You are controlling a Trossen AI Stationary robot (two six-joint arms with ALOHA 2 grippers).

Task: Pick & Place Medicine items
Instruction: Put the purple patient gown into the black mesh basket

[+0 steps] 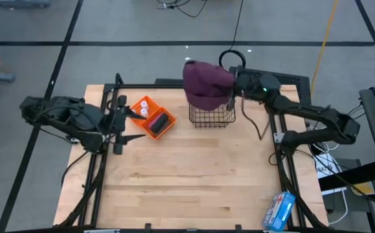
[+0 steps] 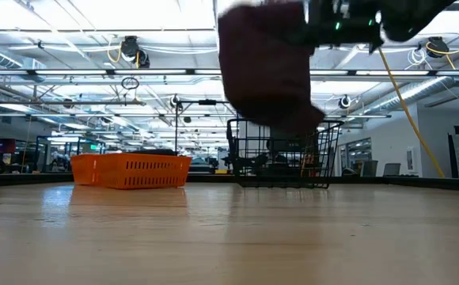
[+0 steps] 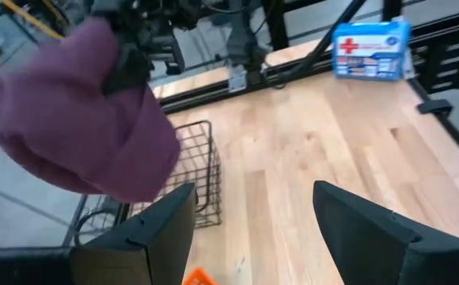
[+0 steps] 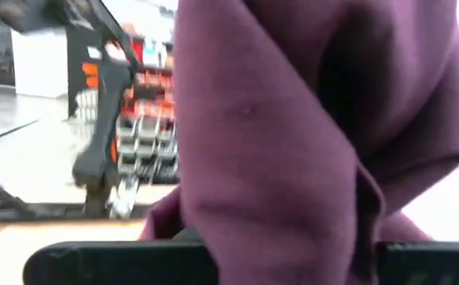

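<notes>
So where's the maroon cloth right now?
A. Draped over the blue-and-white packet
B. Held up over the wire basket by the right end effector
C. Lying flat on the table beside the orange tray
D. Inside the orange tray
B: the maroon cloth hangs from the right end effector, which is shut on it, directly above the black wire basket; the orange tray sits apart to the side.

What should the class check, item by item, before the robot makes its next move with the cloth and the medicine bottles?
1. Right gripper shut on maroon cloth: ok.
2. Cloth hanging over wire basket: ok.
3. Left gripper open, holding nothing: ok.
4. White bottles lying in orange tray: ok; their number: cannot tell.
5. Blue-and-white packet away from both arms: ok.
</notes>
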